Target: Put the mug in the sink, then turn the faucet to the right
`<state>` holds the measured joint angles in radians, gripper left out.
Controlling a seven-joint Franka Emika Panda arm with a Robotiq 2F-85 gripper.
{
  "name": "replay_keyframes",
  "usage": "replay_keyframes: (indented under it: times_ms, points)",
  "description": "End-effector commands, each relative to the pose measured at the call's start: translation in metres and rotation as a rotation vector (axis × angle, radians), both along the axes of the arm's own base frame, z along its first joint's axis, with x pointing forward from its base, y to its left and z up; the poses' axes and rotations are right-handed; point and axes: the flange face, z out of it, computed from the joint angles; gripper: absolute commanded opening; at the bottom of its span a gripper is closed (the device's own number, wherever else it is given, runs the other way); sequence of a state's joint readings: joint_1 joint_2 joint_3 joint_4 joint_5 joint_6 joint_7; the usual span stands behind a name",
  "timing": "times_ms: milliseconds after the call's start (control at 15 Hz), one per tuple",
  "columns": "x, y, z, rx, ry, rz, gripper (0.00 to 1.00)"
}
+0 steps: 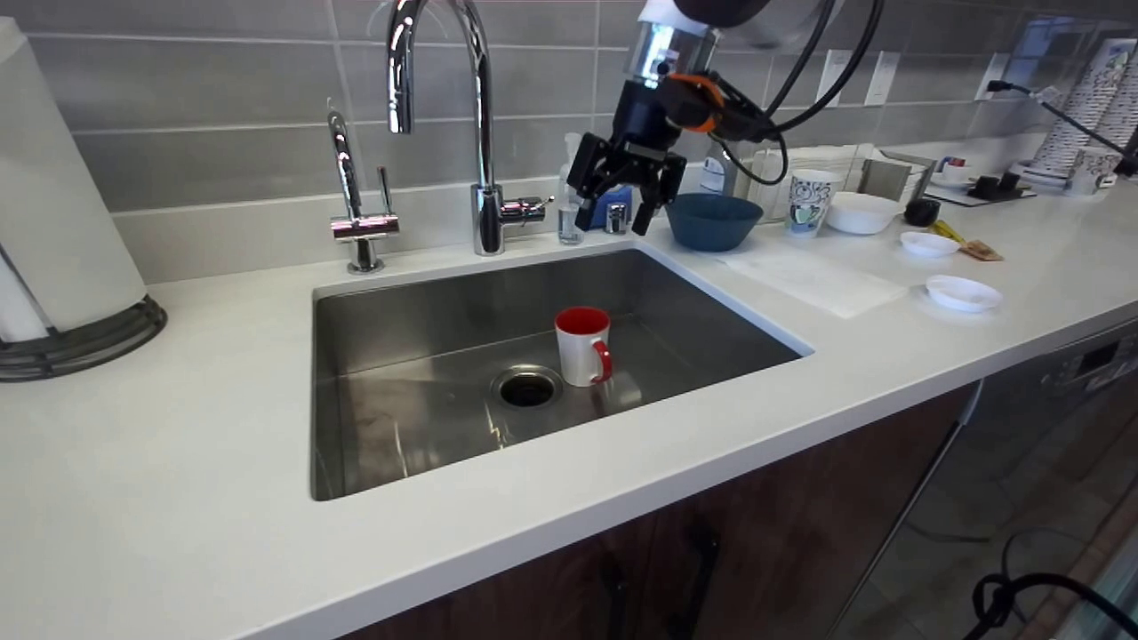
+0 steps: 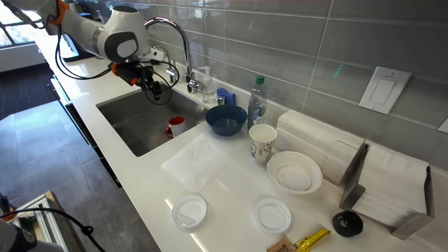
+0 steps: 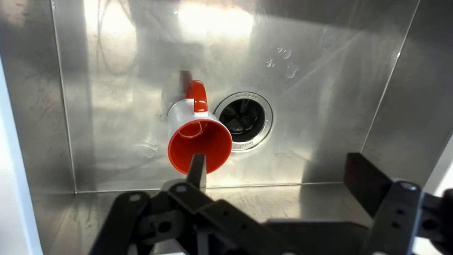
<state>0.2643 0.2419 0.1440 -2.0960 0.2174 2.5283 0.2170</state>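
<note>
Red-handled white mug (image 1: 580, 354) upright in the steel sink (image 1: 418, 391), beside the drain (image 1: 528, 388), end effector (image 1: 613, 220) spread wide above

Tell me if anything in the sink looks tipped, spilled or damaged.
Nothing stands out: the red-and-white mug sits upright beside the disposal drain; a few small droplets in the stainless-steel sink look ordinary.

In an exterior view I see a daylit window (image 2: 31, 36) at the far left, with dark flooring (image 2: 24, 78) below and blue-sheened gray floor tiles (image 2: 45, 157) nearer. In both exterior views I get glossy gray wall tiles (image 1: 222, 84) behind a white countertop (image 1: 178, 498); dark wood cabinets (image 1: 773, 489) with black handles (image 1: 705, 573) stand beneath, and a white rocker light switch (image 2: 383, 91) is on the wall at right.
</note>
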Motion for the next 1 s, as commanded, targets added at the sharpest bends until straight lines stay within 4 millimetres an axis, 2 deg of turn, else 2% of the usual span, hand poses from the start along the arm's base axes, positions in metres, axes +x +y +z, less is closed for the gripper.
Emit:
replay_keyframes:
  times_ms: [0,133,200,333,733,800,867,933]
  points:
    - [-0.017,-0.003,0.043,0.019,-0.068,0.156,1.0]
    - [-0.012,0.008,0.065,0.061,-0.163,0.228,1.0]
    - [-0.008,0.006,0.05,0.034,-0.104,0.165,1.0]
    - [-0.011,0.011,0.064,0.048,-0.142,0.208,1.0]
    - [-0.011,0.01,0.065,0.047,-0.149,0.222,1.0]
    - [-0.006,0.012,0.073,0.035,-0.138,0.2,1.0]
    - [-0.001,0.018,0.09,0.039,-0.135,0.171,1.0]
    - [0.001,0.023,0.101,0.032,-0.071,0.12,1.0]
